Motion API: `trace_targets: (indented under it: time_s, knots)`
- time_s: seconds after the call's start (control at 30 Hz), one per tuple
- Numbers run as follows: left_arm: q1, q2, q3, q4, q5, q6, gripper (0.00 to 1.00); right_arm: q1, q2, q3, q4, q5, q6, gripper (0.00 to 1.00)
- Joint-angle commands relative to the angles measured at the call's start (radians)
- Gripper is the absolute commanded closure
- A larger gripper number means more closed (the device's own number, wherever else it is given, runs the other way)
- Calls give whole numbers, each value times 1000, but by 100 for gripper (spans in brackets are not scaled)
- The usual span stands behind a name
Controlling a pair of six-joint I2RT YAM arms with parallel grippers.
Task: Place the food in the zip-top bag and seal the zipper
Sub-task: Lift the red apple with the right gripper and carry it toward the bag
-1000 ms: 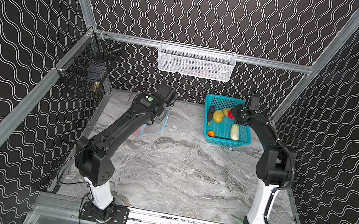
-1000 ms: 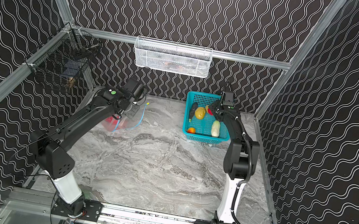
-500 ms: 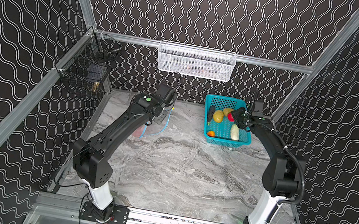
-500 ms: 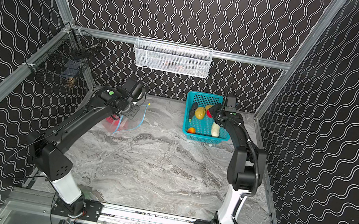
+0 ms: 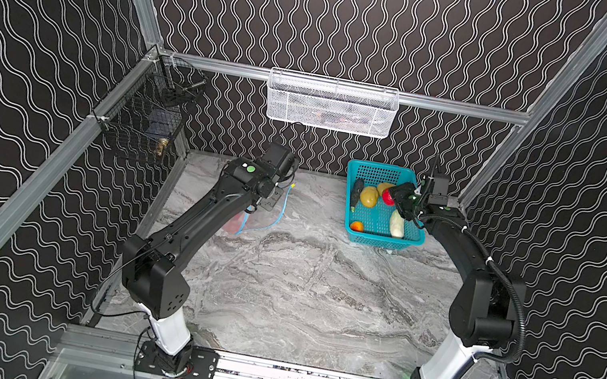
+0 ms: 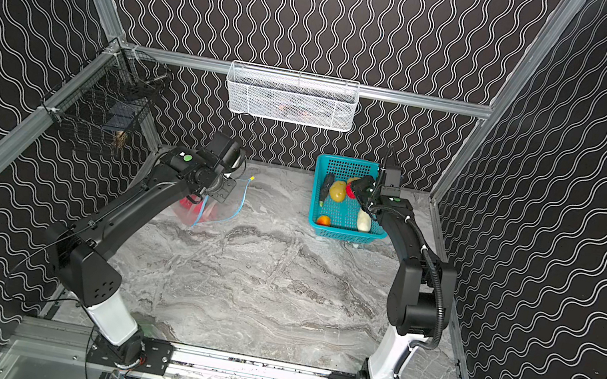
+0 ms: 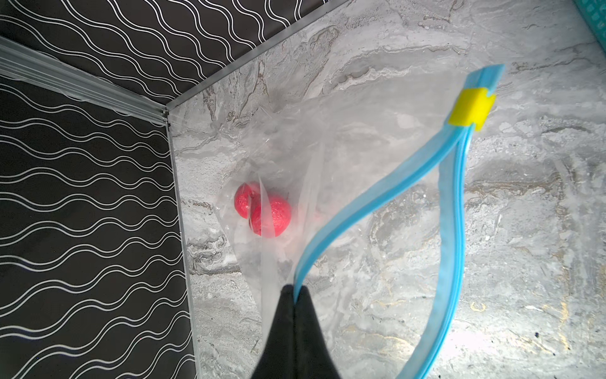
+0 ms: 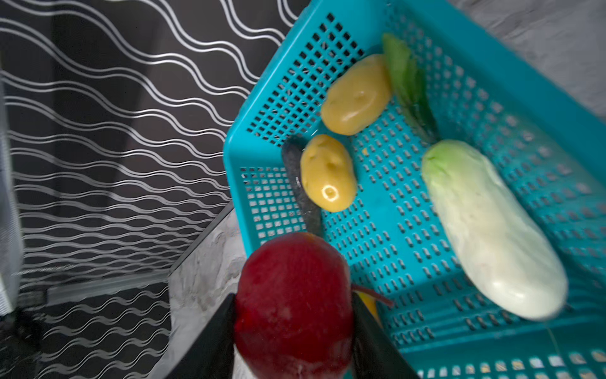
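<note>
The zip-top bag (image 7: 344, 137) lies at the back left of the table and also shows in both top views (image 5: 260, 221) (image 6: 216, 207). Two red tomatoes (image 7: 264, 213) lie inside it. My left gripper (image 7: 296, 292) is shut on one lip of the blue zipper (image 7: 370, 200), holding the mouth apart. The yellow slider (image 7: 470, 106) sits at the far end. My right gripper (image 8: 292, 305) is shut on a red beetroot (image 8: 293, 295) (image 5: 387, 197) over the teal basket (image 5: 383, 239).
In the basket (image 8: 231, 147) lie two potatoes (image 8: 357, 95) (image 8: 328, 174), a white-green radish (image 8: 492, 229), a dark cucumber (image 8: 296, 177), a green vegetable (image 8: 406, 75) and an orange piece (image 5: 357, 225). A white wire basket (image 5: 329, 106) hangs at the back, a black one (image 5: 145, 120) on the left.
The right arm's elbow has swung outward and toward the front, while its gripper stays over the basket with the beetroot. The left arm has shifted only slightly.
</note>
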Motion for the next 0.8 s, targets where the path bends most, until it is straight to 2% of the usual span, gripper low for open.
trace_targets:
  time_s: [0.0,0.17,0.33,0.53,0.77]
  knots:
    - [0,10,5,8,-15,-13,100,5,-32,-25,68,-58,12,49]
    - [1,26,22,1,-21,-12,100,51,-81,-40,26,8,-27,49]
    - [1,54,48,-17,-26,-18,100,102,-104,-65,41,6,-54,48]
    - [-1,70,58,-22,-35,-17,100,134,-114,-134,180,-95,-82,48]
    - [-1,61,43,-14,-44,-16,100,186,-114,-133,229,-164,-112,47]
